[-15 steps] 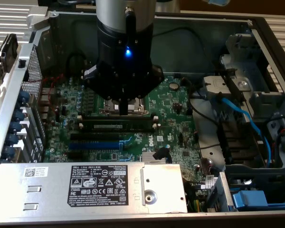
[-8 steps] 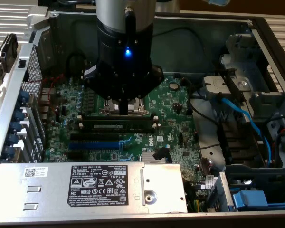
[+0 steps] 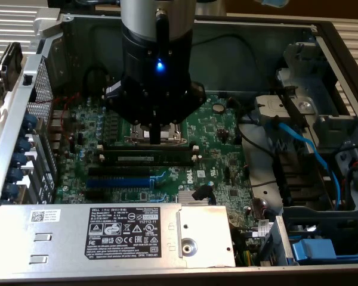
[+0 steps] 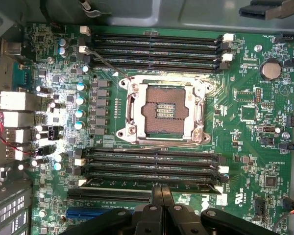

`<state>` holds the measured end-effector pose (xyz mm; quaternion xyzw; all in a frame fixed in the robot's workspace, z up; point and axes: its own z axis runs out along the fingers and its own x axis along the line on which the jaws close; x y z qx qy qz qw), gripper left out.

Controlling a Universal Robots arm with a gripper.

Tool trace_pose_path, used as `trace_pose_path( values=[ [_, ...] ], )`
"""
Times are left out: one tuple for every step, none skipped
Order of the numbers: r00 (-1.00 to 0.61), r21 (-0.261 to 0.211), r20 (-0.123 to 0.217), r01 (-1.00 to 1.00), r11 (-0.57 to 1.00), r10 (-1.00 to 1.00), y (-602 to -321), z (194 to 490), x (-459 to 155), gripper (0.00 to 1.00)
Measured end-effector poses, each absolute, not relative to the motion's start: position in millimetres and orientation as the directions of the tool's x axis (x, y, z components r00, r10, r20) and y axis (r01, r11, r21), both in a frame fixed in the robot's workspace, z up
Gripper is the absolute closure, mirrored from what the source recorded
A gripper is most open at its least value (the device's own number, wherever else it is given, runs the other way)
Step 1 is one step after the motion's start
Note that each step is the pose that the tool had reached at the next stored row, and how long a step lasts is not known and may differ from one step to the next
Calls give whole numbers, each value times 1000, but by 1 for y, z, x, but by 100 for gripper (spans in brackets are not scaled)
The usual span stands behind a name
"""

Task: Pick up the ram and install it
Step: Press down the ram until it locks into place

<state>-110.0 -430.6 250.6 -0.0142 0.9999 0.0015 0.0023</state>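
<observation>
The ram (image 3: 146,159) (image 4: 117,188) is a long narrow stick with a pale label strip. It lies along one of the memory slots of the bank between the processor socket (image 4: 165,111) and the blue expansion slot (image 3: 116,180). My gripper (image 3: 157,138) (image 4: 161,188) hangs straight over the green motherboard (image 3: 221,134). Its two black fingers are shut together with nothing between them. Their tips are above the board near the ram's middle, with a gap between them and it.
The motherboard lies in an open metal computer case (image 3: 340,47). A grey power supply box (image 3: 107,229) lies along the near side. Blue cables (image 3: 304,143) and drive brackets are on the exterior view's right. A second bank of black memory slots (image 4: 157,49) lies beyond the socket.
</observation>
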Motion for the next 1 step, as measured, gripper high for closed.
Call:
trace_pose_path(
  values=[
    [-1000,3,-5,-28,1000,-28,-431,251,-110,89]
  ],
)
